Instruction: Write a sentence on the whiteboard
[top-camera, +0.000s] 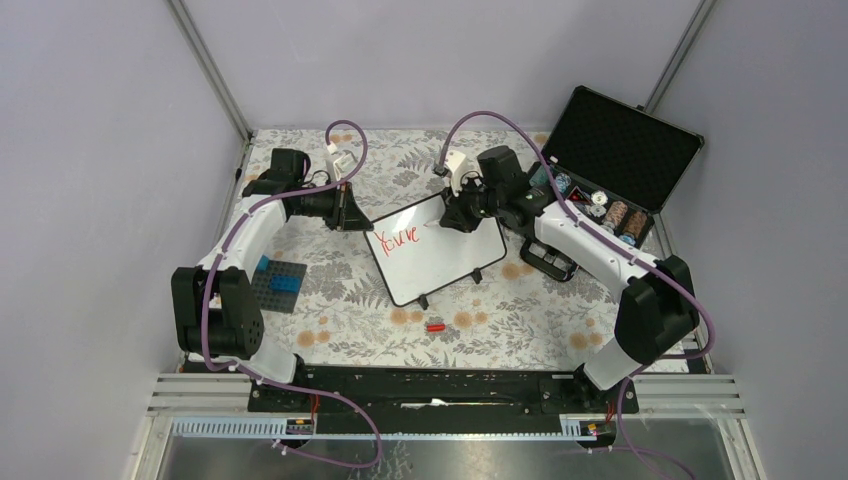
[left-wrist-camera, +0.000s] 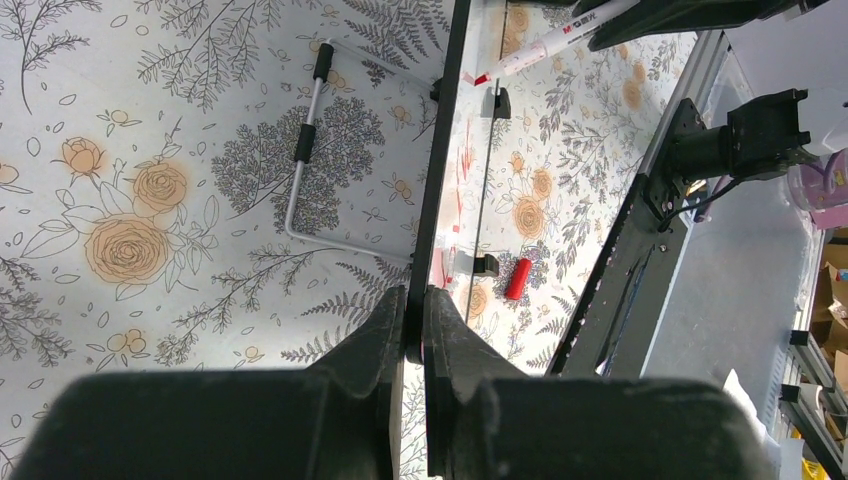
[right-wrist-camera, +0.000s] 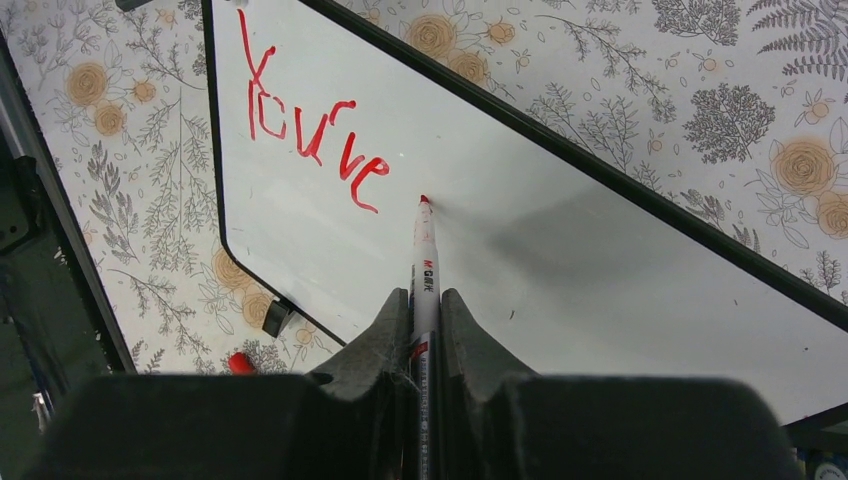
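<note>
The left gripper clenched the rim of the small white black-rimmed whiteboard on the floral cloth; the right gripper grasped a white red-tipped marker, tip beside the red handwritten sentence on the whiteboard; only "You've" was written; the rest likely remained.

Plain lavender walls; floral tablecloth underneath.

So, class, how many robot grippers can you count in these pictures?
2. The left gripper is shut on the rim of the whiteboard; the right gripper is shut on the marker, its tip at the board.
</note>
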